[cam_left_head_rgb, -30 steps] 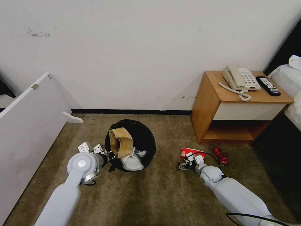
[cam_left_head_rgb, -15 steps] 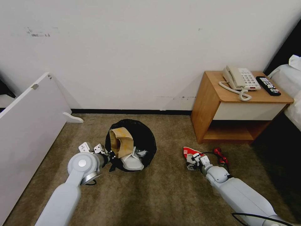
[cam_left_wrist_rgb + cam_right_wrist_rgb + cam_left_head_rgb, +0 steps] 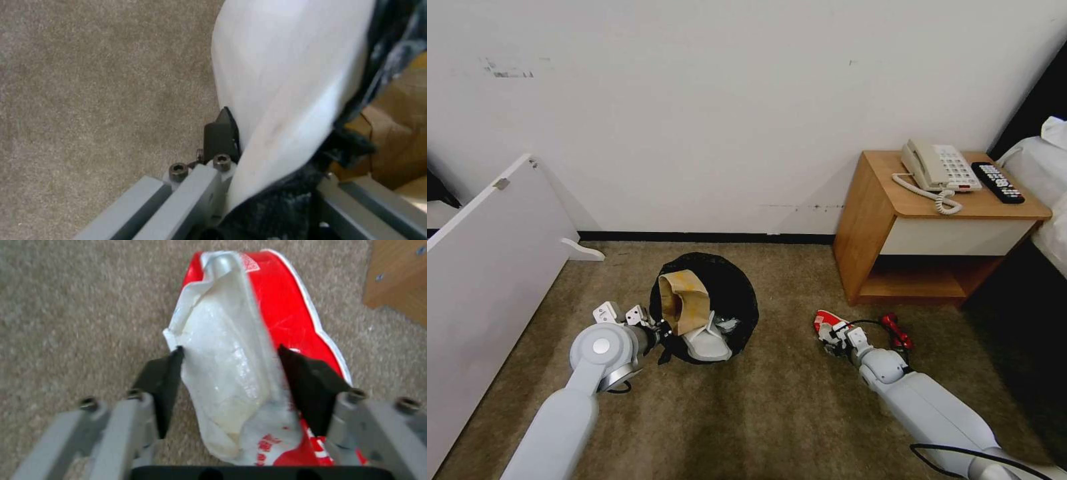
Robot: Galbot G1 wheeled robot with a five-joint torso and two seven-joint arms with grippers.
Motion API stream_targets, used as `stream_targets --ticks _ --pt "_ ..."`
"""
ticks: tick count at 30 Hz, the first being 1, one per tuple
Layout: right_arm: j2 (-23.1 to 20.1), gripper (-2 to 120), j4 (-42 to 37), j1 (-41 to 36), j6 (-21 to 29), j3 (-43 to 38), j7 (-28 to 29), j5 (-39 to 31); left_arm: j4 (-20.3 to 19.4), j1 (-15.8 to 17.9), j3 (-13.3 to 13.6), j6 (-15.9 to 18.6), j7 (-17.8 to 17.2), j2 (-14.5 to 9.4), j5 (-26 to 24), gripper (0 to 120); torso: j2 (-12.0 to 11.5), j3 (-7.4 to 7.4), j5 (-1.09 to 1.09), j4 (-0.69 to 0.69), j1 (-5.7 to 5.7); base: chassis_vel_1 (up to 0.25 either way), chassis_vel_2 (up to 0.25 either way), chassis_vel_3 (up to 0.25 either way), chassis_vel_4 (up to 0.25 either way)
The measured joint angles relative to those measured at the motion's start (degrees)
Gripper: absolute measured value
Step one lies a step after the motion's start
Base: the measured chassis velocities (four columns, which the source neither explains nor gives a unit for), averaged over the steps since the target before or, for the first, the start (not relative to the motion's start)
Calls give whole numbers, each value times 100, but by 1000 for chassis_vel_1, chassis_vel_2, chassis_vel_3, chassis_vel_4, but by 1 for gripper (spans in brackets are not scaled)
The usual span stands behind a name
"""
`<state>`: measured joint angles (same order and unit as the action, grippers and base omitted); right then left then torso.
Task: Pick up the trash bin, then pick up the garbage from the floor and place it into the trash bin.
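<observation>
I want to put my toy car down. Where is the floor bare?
The brown carpet is bare between the black-lined white trash bin and the red-white plastic packet, and along the wall. It is crowded near the wooden nightstand: the right gripper straddles the packet, beside the crushed red can.

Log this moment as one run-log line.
left gripper: shut on trash bin rim | right gripper: open, straddling red-white packet on carpet
</observation>
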<state>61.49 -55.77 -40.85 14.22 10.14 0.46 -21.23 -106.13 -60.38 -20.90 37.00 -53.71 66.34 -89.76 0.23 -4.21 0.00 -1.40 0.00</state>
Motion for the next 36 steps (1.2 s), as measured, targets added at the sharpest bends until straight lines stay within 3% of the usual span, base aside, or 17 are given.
stream_targets --ticks 11,14,28,36 --pt "-21 7 -45 -2 -62 6 25 -60 23 -10 13 -5 35 30 43 0 0 0 0 0 0 0 0 0 0" --pt "-35 0 -48 -21 -62 1 32 -64 24 -9 14 -5 39 31 45 0 0 0 -1 -1 0 0 0 0 0" --pt "-167 0 -313 -123 88 -8 146 -328 32 5 17 -3 51 16 47 0 0 0 2 0 0 0 0 0 0" --pt "-794 0 -1756 -463 292 -173 534 -853 3 8 81 59 58 -43 5 0 0 0 1 0 0 0 0 0 0"
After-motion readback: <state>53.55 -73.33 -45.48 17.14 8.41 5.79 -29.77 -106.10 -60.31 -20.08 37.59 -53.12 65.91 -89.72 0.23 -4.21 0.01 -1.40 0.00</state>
